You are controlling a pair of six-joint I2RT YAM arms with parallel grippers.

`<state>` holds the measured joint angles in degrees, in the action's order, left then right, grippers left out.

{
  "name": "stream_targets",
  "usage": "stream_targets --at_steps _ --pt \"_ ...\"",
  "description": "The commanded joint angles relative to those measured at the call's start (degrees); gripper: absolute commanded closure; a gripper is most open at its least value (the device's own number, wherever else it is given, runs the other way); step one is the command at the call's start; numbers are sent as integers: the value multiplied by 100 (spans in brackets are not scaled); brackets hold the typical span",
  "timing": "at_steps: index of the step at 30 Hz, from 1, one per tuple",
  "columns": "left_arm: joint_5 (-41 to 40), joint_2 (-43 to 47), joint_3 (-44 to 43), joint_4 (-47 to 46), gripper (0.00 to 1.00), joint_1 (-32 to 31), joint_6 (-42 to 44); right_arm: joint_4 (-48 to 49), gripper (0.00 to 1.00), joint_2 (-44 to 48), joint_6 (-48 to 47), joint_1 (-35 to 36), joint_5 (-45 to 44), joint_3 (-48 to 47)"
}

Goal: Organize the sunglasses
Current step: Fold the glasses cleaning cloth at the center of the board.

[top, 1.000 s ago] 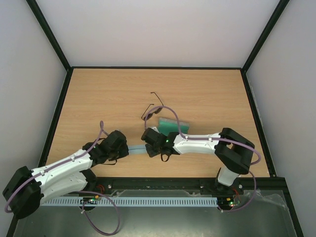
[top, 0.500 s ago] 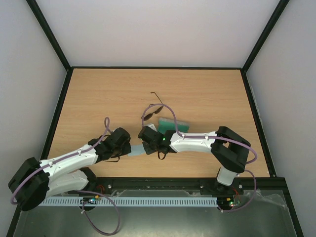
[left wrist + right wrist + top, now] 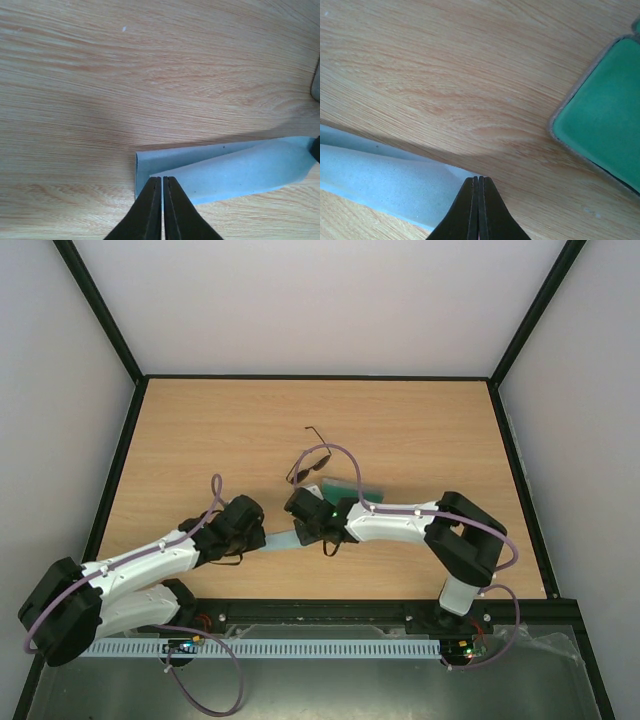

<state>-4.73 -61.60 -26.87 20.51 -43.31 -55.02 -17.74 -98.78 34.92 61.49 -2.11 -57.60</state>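
Note:
The sunglasses [image 3: 309,462] lie on the wooden table with their temple arms spread, beyond both grippers and untouched. The grey, green-lined case [image 3: 347,488] lies open just right of them, partly under my right arm; it also shows in the right wrist view [image 3: 605,115]. A light blue cloth [image 3: 282,540] is stretched between the grippers. My left gripper [image 3: 264,536] is shut on the folded cloth's [image 3: 240,167] left end, fingertips [image 3: 162,179] together. My right gripper [image 3: 299,531] is shut on the cloth's [image 3: 380,185] other corner, jaws [image 3: 478,178] pressed together.
A black frame [image 3: 118,470] borders the table on the left, back and right. A cable tray [image 3: 300,648] runs along the near edge behind the arm bases. A grey case edge [image 3: 316,85] shows at the right of the left wrist view.
My left arm has swung slightly right. My right gripper has shifted slightly left and away. The cloth stays gripped between them.

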Motion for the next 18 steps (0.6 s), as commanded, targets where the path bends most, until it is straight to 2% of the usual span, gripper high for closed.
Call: stream_targets --at_steps 1,6,16,18 --pt "-19 -40 -143 68 93 33 66 -5 99 -146 -64 -4 9 21" --pt "5 14 -139 122 89 34 54 91 99 -159 -113 -6 157 49" --pt "101 258 4 212 88 33 -37 54 99 -416 -109 -4 120 -138" --pt "120 328 20 249 88 33 -51 1 95 -461 -92 -3 47 -181"
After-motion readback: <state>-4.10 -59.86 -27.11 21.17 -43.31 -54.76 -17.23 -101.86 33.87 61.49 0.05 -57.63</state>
